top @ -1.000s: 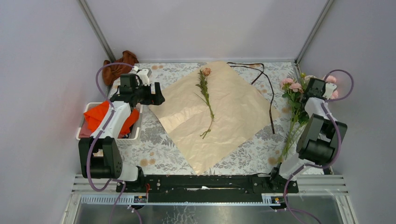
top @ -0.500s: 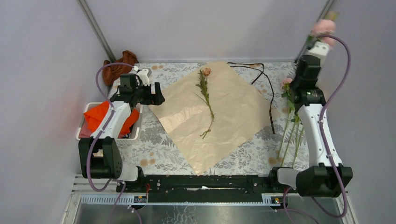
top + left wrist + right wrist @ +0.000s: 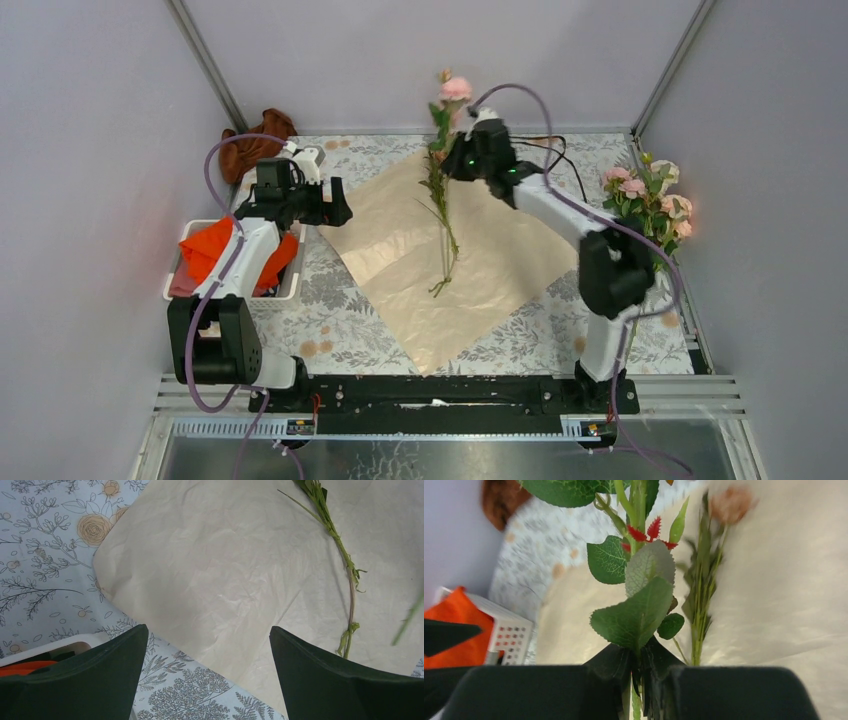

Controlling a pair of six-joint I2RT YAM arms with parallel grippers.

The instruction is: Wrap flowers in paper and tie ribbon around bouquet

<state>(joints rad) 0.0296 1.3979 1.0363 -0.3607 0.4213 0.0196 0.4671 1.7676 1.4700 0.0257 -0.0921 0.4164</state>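
Top view: one stem (image 3: 449, 240) lies on the paper (image 3: 500, 265), the right gripper (image 3: 450, 160) lifts a second stem (image 3: 455, 88) above the paper's far corner, more flowers (image 3: 640, 195) wait right of the paper, ribbon (image 3: 562, 148) untouched beyond its far edge. Left wrist: left gripper (image 3: 208, 629) gaping, empty, over the paper's left corner. Right wrist: jaws pinched on that leafy second stem, so I'd call this the laying-out stage, wrapping and tying to come

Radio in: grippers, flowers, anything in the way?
Left gripper open, idle. Right gripper shut on held flower above paper. Second flower lying on paper. No obstruction.
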